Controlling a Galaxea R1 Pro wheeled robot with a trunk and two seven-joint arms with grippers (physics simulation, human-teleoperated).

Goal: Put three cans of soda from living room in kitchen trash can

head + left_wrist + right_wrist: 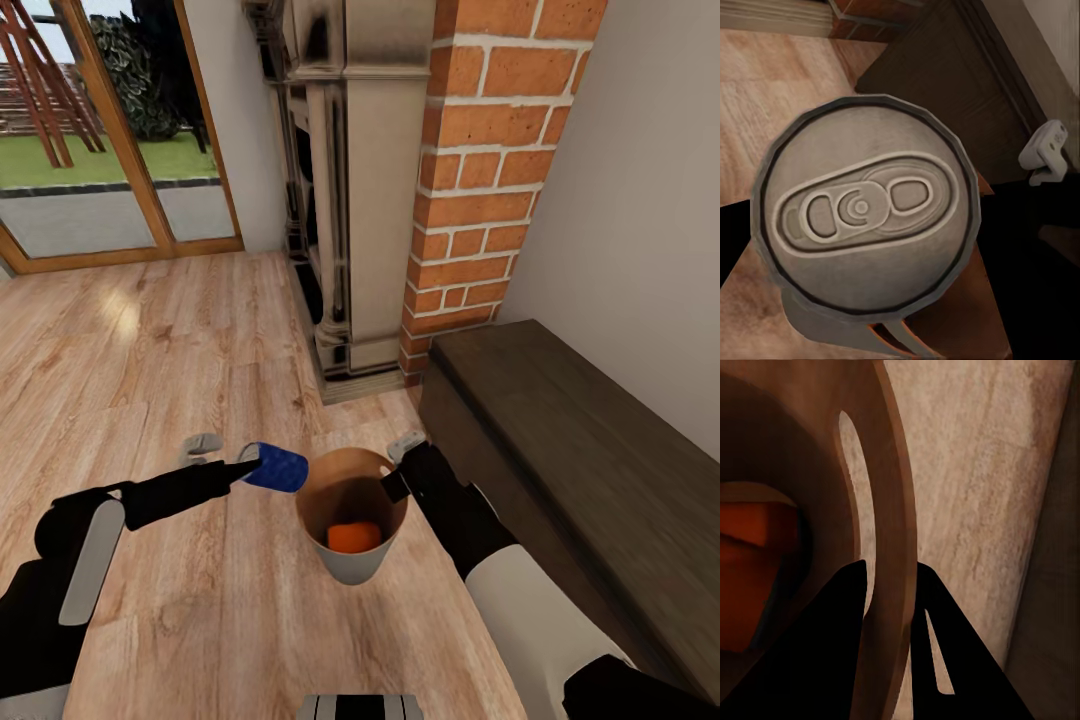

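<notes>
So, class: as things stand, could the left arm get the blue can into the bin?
Probably yes. The left pincer holds the blue can right at the rim of the open bin, nothing lies between them, and the right pincer grips the rim's far side. An orange can already lies inside.

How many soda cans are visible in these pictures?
2. The blue can is held in the left end effector beside the bin's rim. The orange can lies at the bottom of the bin. A third may be hidden.
</notes>
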